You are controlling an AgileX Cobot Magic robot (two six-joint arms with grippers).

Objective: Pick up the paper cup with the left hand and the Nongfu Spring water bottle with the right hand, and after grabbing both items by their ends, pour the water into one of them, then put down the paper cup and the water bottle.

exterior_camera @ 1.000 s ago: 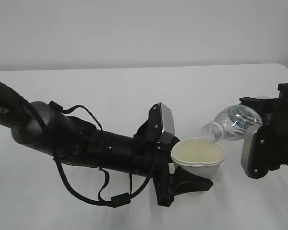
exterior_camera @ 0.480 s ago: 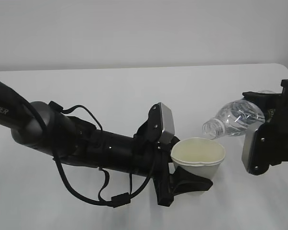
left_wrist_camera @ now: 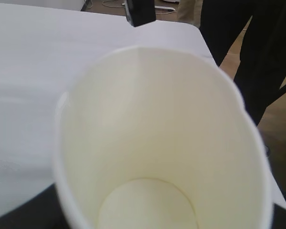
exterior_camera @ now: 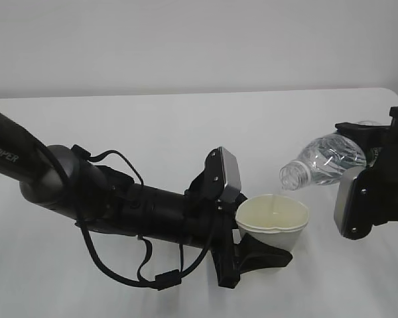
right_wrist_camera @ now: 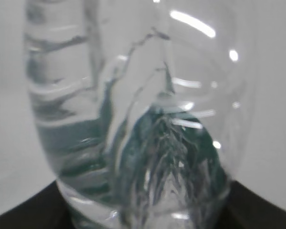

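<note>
The Nongfu Spring water bottle [exterior_camera: 326,163] has lifted slightly. My right hand [exterior_camera: 368,182] clamps its base, my left hand [exterior_camera: 255,248] clamps the paper cup [exterior_camera: 272,220]; I judge pouring nearly finished, set-down remaining.

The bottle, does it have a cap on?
No. In the exterior view the Nongfu Spring water bottle lies tilted with its open, capless mouth pointing down toward the paper cup.
</note>
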